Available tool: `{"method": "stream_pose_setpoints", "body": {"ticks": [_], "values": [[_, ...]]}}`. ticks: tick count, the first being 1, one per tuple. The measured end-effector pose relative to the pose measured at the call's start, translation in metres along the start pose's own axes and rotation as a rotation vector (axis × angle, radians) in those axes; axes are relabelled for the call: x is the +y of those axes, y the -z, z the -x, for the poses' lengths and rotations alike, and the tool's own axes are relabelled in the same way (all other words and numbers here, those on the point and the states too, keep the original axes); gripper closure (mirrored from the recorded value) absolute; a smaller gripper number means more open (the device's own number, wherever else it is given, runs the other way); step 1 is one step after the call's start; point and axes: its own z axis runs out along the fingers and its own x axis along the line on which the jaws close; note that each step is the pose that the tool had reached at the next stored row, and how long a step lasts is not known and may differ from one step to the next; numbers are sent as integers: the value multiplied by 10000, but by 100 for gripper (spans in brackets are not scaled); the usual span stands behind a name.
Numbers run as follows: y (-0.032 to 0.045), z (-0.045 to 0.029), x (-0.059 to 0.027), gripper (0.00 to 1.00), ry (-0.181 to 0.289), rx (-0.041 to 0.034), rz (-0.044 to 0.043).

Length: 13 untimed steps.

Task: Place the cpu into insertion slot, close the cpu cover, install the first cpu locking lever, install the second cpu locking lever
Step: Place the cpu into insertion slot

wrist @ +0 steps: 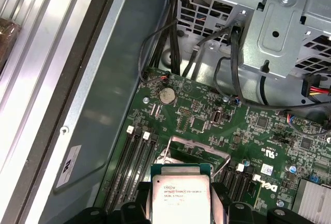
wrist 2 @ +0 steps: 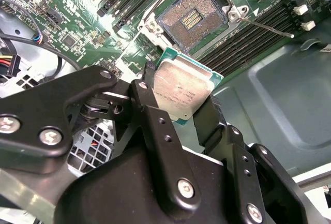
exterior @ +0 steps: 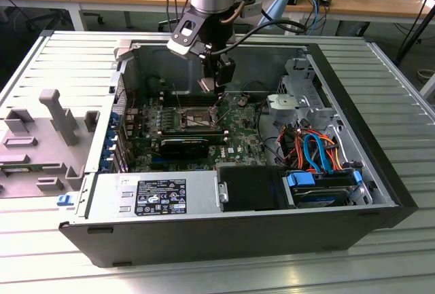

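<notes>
The claw (wrist 2: 177, 102) pinches the cpu (wrist 2: 182, 87) by two edges — the bare insertion slot (wrist 2: 194, 19) lies below it, apart.

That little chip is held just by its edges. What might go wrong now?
The pincer grips the chip only by two edges, so it might slip or tilt. The open socket shows fine contacts; a crooked landing could bend them. The thin lever beside it might snag.
</notes>
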Motion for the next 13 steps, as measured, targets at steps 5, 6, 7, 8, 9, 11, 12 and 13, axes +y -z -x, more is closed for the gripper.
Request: {"method": "stream_pose_setpoints", "body": {"ticks": [5, 6, 7, 8, 9, 11, 12, 13], "values": [[-3, 0, 0, 46, -42, -3, 0], [-3, 0, 0, 46, -50, -4, 1], [-4, 0, 0, 46, -59, -5, 1], [-4, 0, 0, 46, -64, -5, 1], [-4, 0, 0, 46, -69, -5, 1], [-5, 0, 0, 46, -79, -6, 1], [-5, 0, 0, 46, -87, -7, 1], [-5, 0, 0, 46, -92, -7, 1]]}}
